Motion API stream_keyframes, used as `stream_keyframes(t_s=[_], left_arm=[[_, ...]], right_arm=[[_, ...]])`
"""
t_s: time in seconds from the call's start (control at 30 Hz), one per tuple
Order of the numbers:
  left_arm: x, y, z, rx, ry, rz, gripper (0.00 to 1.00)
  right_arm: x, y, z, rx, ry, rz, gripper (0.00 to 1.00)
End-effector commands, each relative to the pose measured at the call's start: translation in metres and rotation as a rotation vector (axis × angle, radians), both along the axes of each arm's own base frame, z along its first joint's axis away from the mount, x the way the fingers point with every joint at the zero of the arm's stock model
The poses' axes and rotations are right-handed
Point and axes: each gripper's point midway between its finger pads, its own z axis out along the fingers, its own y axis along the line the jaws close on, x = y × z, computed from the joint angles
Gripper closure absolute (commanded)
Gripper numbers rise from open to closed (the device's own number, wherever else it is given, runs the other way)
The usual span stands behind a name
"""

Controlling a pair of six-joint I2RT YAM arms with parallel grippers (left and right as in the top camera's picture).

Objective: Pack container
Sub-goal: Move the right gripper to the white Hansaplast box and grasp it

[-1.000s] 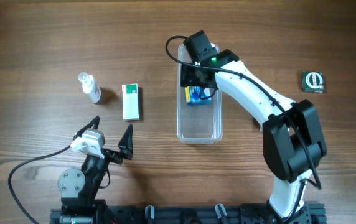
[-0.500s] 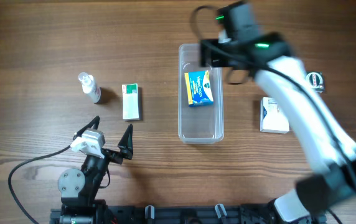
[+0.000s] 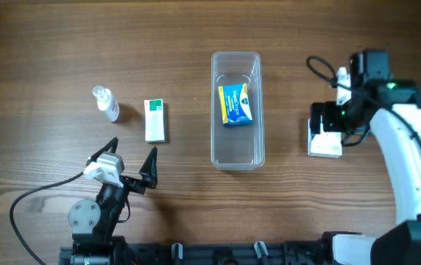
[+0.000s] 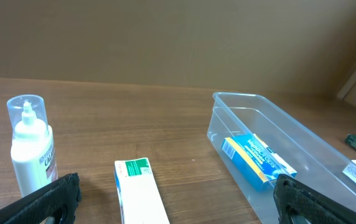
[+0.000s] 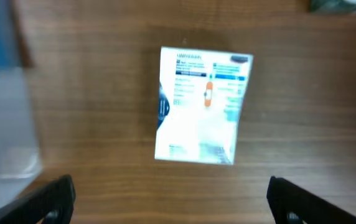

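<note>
Right pincer (image 5: 172, 196), jaws apart above the white box (image 5: 200, 106), could shove this flat box along the tabletop (image 5: 309, 155) if it descends off-centre.

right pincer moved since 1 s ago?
Yes. The right pincer has swung right, off the container's far end where it hung a second ago, and now sits above the white box to the container's right.
</note>
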Motion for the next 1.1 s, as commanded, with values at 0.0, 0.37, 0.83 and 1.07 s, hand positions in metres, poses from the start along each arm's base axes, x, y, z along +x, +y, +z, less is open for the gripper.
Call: stream_keyframes(t_s=[0.0, 0.37, 0.83, 1.07], left_arm=[[0.001, 0.002, -0.002, 0.022, -0.008, 0.009, 0.00], [0.001, 0.002, -0.002, 0.022, -0.008, 0.009, 0.00], [0.001, 0.002, -0.002, 0.022, -0.008, 0.009, 0.00], [0.001, 0.002, -0.002, 0.022, -0.008, 0.009, 0.00]], right_arm=[[-0.008, 0.004, -0.031, 0.019, 0.025, 0.025, 0.00], [0.017, -0.008, -0.072, -0.039, 0.061, 0.023, 0.00], [0.008, -0.032, -0.103, -0.003, 0.158, -0.013, 0.00], [0.010, -0.029, -0.106, 0.013, 0.158, -0.018, 0.00]])
